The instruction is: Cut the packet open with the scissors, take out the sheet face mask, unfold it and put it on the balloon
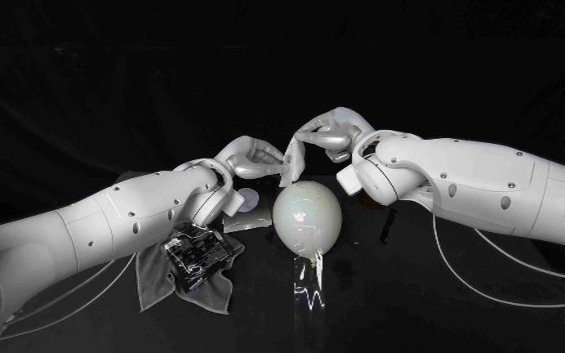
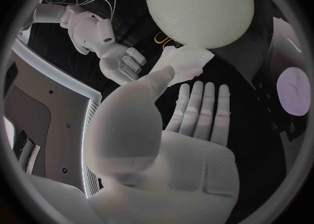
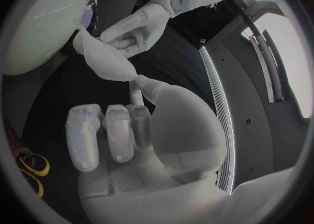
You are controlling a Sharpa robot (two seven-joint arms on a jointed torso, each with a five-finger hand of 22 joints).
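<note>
Sheet mask (image 1: 291, 165) looks thin, floppy, prob slippery & easy to rip. Only R hand (image 1: 332, 133) pinches an edge, near balloon (image 1: 309, 216).

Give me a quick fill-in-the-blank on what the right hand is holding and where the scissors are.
The right hand alone holds the ___. The pale oval thing just below it in the head view is the ___. The scissors have ___ handles and lie in neither hand.
Missing words: mask; balloon; yellow.
</note>
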